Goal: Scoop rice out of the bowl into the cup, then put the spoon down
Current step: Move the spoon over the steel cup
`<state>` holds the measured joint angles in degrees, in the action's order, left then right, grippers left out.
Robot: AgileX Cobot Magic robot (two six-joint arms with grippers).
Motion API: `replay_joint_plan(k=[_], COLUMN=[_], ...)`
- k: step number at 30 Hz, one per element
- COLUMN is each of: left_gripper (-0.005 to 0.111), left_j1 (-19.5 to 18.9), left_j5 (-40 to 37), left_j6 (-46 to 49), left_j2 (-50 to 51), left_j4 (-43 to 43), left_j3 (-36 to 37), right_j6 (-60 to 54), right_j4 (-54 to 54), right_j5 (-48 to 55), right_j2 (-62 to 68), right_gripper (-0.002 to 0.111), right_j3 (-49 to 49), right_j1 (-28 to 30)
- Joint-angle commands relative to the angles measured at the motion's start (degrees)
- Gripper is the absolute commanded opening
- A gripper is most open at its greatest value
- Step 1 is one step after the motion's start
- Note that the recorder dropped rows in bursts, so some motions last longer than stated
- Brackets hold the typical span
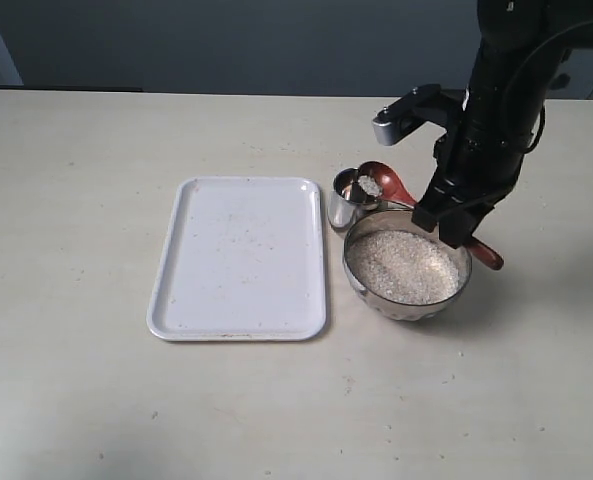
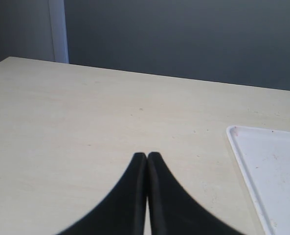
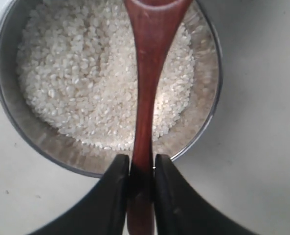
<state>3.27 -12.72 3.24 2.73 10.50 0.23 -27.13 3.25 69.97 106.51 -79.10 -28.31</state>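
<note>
Right of centre, the right gripper clamps the spoon above the bowl of rice (loaded tip at the cup rim); the left gripper sits closed, empty.

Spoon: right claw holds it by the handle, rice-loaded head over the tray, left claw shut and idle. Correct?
Not quite. The exterior view shows the head of the spoon, carrying rice, at the cup, not over the tray, which lies beside the cup. The rest holds: right claw grips the handle, left claw is shut and idle.
</note>
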Motion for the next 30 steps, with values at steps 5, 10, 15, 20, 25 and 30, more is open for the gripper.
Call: replay_joint_plan(k=[5, 10, 15, 20, 25, 30], left_gripper=[0.001, 0.001, 0.001, 0.001, 0.001, 0.001], left_j1=[0.3, 0.3, 0.3, 0.3, 0.3, 0.3], left_j5=[0.8, 0.8, 0.8, 0.8, 0.8, 0.8], left_j6=[-0.13, -0.13, -0.13, -0.13, -0.13, -0.13], left_j2=[-0.03, -0.03, -0.03, -0.03, -0.03, -0.03], left_j4=[-0.04, -0.04, -0.04, -0.04, -0.04, -0.04], left_j3=[-0.23, -0.23, -0.23, -0.23, -0.23, -0.23], right_j6=[-0.72, -0.88, -0.88, -0.88, -0.99, -1.12], right_j4=[-1.5, -1.69, -1.82, -0.98, 0.13, 0.27], right_j5=[-0.01, -0.01, -0.01, -0.01, -0.01, -0.01], right_j2=[3.37, 5.83, 7.76, 8.01, 8.01, 8.01], right_gripper=[-0.001, -0.001, -0.001, -0.001, -0.001, -0.001], right_j3=[-4.09, -7.14, -10.63, -11.26, -11.26, -11.26], right_j1=[0.29, 0.29, 1.71, 3.2, 3.18, 3.18])
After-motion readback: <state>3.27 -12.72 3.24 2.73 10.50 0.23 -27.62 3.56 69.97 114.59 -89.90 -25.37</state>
